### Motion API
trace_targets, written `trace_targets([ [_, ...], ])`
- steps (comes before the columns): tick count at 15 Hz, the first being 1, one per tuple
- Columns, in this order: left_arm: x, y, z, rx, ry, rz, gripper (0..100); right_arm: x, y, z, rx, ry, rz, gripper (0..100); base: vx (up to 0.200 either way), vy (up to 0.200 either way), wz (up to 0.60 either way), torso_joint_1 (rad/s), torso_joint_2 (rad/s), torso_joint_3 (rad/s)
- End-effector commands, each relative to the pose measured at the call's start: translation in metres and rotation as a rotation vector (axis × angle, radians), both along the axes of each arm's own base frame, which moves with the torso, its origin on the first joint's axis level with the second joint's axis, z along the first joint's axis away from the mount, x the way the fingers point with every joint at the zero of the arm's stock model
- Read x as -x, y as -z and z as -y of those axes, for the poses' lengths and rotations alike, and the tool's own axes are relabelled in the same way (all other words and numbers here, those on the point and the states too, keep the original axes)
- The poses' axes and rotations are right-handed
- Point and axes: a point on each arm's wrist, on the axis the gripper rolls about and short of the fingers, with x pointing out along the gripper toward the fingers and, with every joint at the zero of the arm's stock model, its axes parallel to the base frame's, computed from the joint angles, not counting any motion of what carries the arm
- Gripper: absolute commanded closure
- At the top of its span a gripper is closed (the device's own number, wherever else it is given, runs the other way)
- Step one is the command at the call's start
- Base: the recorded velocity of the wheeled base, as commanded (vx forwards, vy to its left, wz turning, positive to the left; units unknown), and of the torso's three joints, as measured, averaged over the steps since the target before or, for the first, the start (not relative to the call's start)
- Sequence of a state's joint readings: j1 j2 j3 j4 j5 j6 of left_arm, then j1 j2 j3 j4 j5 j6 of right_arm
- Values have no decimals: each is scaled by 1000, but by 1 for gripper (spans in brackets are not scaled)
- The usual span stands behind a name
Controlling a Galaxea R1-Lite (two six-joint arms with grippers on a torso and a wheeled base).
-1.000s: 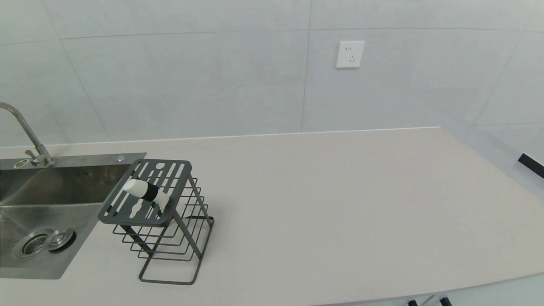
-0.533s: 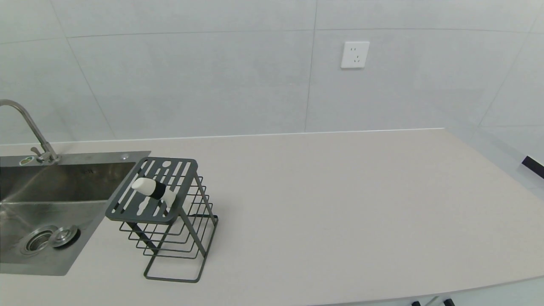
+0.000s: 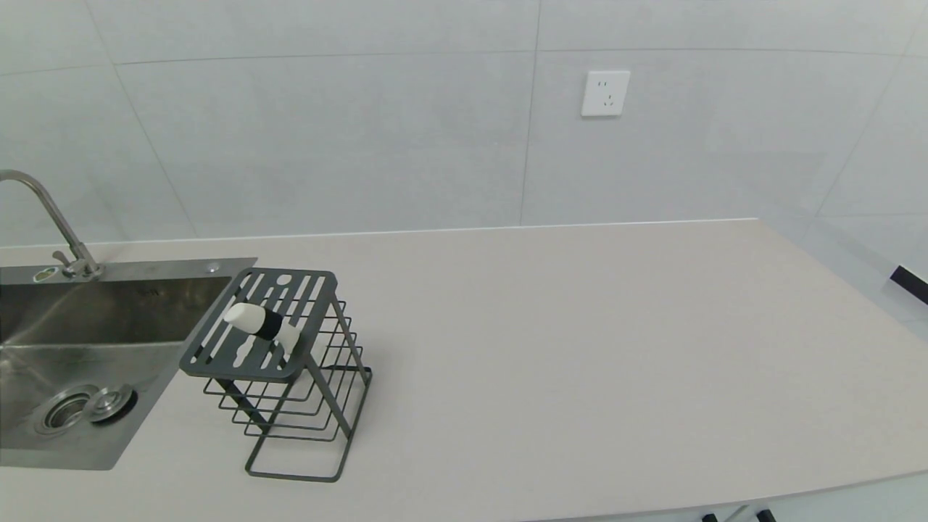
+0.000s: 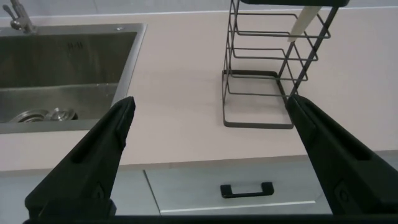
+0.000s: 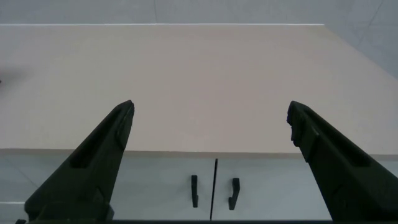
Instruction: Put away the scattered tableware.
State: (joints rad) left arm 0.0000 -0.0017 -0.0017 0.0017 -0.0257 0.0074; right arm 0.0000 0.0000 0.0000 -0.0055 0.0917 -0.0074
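Hung left gripper (image 4: 210, 102) and right gripper (image 5: 210, 107) before the counter (image 3: 580, 348), fingers (image 4: 93, 162) wide on both, a knife (image 3: 255, 324) slotted in the rack (image 3: 313, 284), sink (image 3: 87, 341) at its 9 o'clock.

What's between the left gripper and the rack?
Nothing but bare counter. The left wrist view shows it: the open left gripper sits off the counter's front edge, and the stretch up to the rack holds no tableware.

The right gripper (image 5: 209, 109), fingers (image 5: 99, 155) spread wide, faces the countertop (image 5: 186, 62).
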Motion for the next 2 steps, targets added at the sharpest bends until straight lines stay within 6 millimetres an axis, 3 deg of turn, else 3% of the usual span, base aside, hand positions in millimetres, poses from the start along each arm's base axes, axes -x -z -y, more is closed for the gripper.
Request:
trace_targets([
  [1,0,0,0,0,0,-2,0,0,0,0,0,0,-1,0,0,0,0,0,0,0],
  [2,0,0,0,0,0,-2,0,0,0,0,-1,0,-1,0,0,0,0,0,0,0],
])
